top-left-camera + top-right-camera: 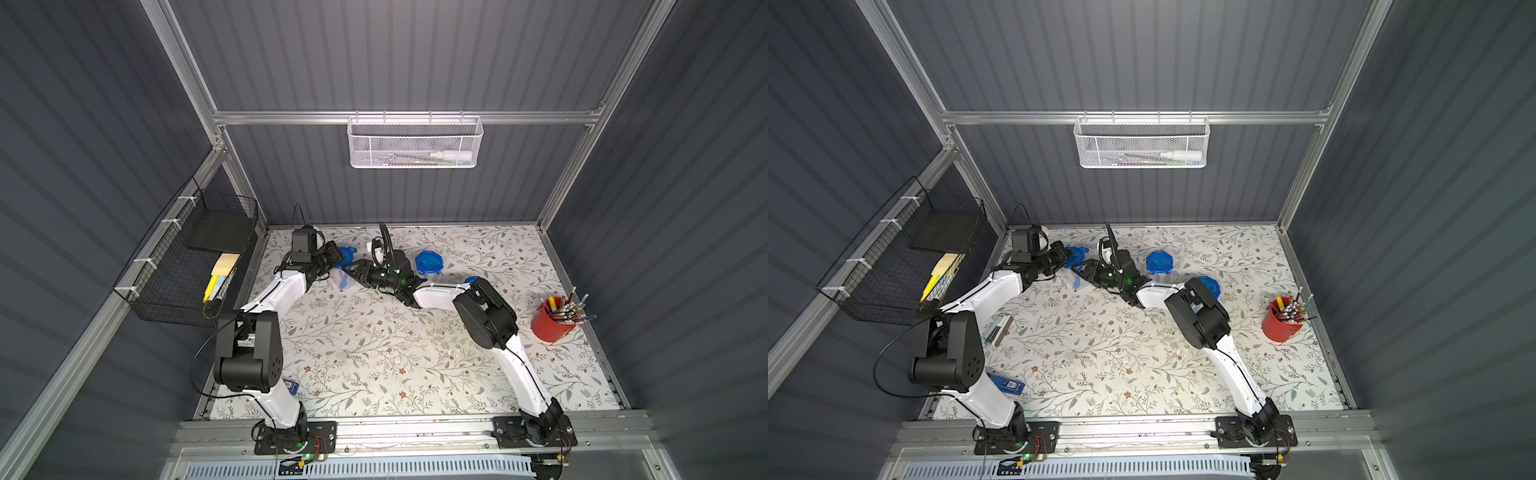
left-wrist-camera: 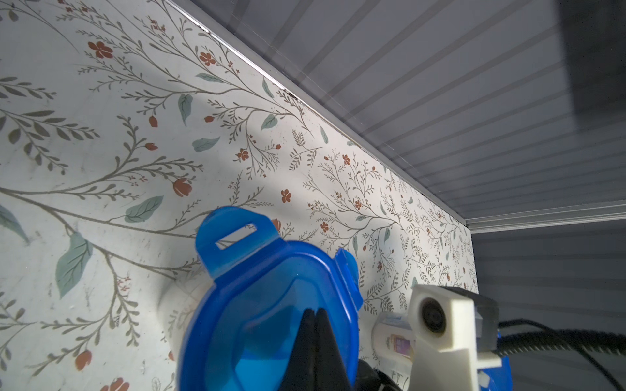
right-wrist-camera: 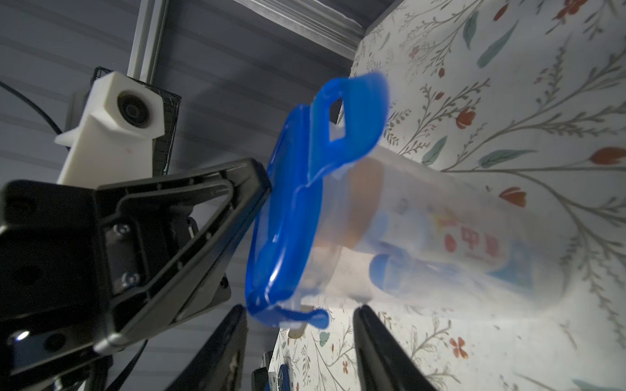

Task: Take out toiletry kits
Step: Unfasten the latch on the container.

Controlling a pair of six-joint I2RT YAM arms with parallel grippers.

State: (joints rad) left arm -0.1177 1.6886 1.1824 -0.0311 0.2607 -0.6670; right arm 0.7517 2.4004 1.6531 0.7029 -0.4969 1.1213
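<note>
Blue clip lid [image 2: 257,304] on clear plastic jar [image 3: 440,220]: pressed steady by closed left gripper [image 2: 316,315].
Lid tab [image 3: 315,320]: straddled by parted right gripper [image 3: 299,309], probably for unclipping.

Glossy blue plastic lid [image 3: 288,210] tops a cloudy plastic jar [image 3: 440,237].

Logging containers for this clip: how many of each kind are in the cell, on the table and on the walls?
Clear plastic jars with blue clip lids: 3
Red cup of pens: 1
White mesh wall basket: 1
Black wire wall basket: 1
Total: 6
</note>
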